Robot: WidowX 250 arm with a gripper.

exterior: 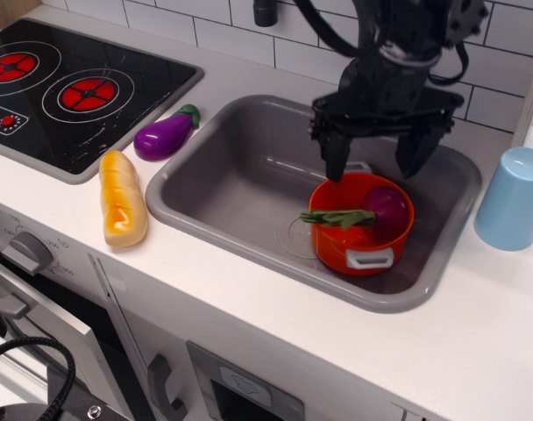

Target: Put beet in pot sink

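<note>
Gripper [377,160]: black, two fingers [335,156] spread wide apart, nothing btwn them, holding nothing; hangs above sink, tips pointing down, clear of all items. Beet [385,209]: directly below the fingers, inside the pot; magenta bulb sits under the finger on the blue-cup side, against that side of the pot's inner wall; green leaves lie flat across the pot mouth toward the opposite finger, tips reaching over the rim on the stove side. Not touched by either finger. Pot [361,241]: orange, round, upright, just below fingertips; one grey-white handle on near side facing camera, a second partly visible at far rim behind the stove-side finger. Stands on sink floor. Sink [231,180]: grey rect. basin w/ rounded corners, surrounds pot and lies under the gripper; round drain mark partly visible at pot's stove-side edge; rest of floor bare. Cup [515,198]: light blue, upside down on counter, outside sink rim, well beyond the fingers. Eggplant [164,136]: glossy purple, green cap, on counter btwn sink rim and stove, well apart from fingers. Bread roll [123,196]: yellow-orange, lying lengthwise on counter near front edge, beside the sink's corner. Stove [69,88]: black cooktop w/ red burner rings, farthest from fingers. Counter [477,338]: white. Wall [231,26]: white tile behind.
</note>
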